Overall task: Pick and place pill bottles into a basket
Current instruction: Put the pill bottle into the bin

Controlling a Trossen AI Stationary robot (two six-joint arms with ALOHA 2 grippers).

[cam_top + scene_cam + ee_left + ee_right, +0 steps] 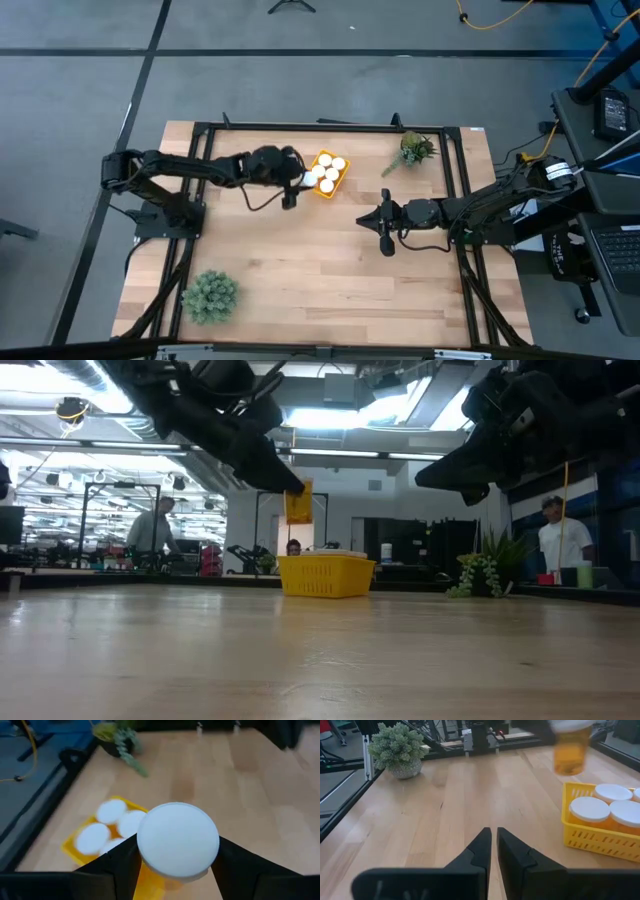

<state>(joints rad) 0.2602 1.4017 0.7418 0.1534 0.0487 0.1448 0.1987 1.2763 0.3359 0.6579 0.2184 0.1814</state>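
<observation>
Left tool (175, 870) is pinching a pill bottle (177, 842) by its orange body just under the white cap, fingers (117, 867) spread about the bottle's width, one on each side. High view puts that tool (293, 180) at the basket's (322, 190) left edge, toward the back middle of the table (300, 280). Low view shows the held bottle (298, 502) hanging in the air above the yellow basket (322, 576), not touching it; right wrist view agrees, bottle (571, 747) clear of the basket (592, 840) rim. Basket sits on the table and already carries several capped bottles (331, 172) (five white caps countable from above, packed close). Right tool (493, 847) is pressed together, fingers nearly touching, holding nothing; it hovers over bare table (445, 810) right of centre (385, 222), well apart from the basket, pointed left across the table. One small potted plant (414, 150) sits near the back right of the table, a bushier one (209, 295) at the front left corner. People (560, 545) visible in the room beyond the table, not near the arms.
</observation>
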